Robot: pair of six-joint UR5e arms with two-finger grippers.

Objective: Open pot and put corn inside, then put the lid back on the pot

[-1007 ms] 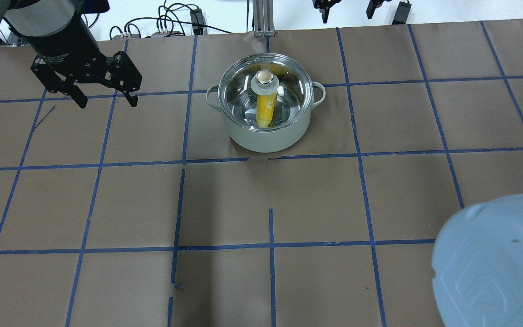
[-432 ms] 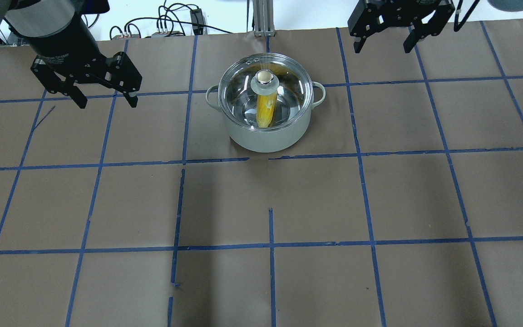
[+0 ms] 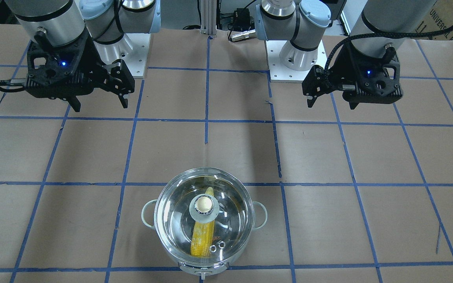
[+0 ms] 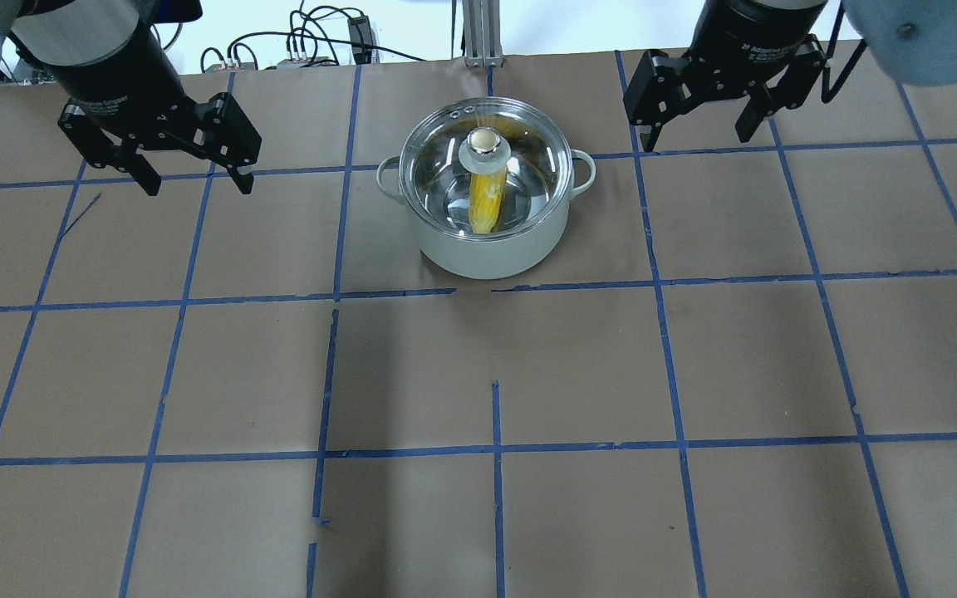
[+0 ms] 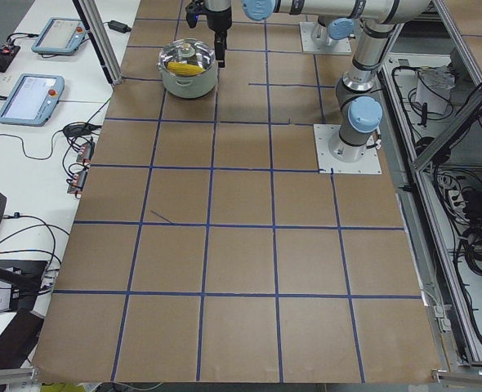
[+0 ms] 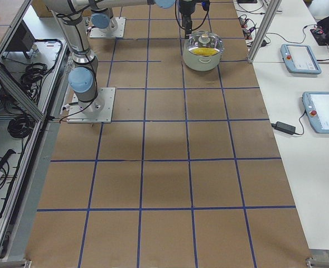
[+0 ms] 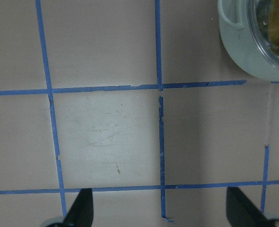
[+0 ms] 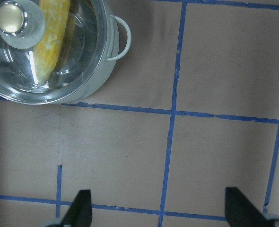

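The steel pot (image 4: 491, 249) stands on the brown gridded table, far centre. The clear glass lid (image 4: 532, 178) sits on it, its cream knob (image 4: 485, 143) on top. The yellow corn (image 4: 485, 203) lies inside, seen through the glass. In the front-facing view the lid (image 3: 175, 220) covers the corn (image 3: 203, 239). My left gripper (image 4: 196, 187) hangs open and empty about one square left of the pot. My right gripper (image 4: 699, 141) hangs open and empty to the pot's right. The left wrist view shows the pot (image 7: 239, 52) at the top right; the right wrist view shows the pot (image 8: 106, 61) at the top left.
Cables and an aluminium post (image 4: 478, 33) lie past the table's far edge. Both robot bases (image 3: 293, 55) stand at the near side. Teach pendants (image 6: 301, 58) lie on a white side table beyond the pot.
My right gripper has come from the table's far edge to beside the pot's right, and its elbow has left the lower right corner. The left gripper, pot, lid and corn have not moved.
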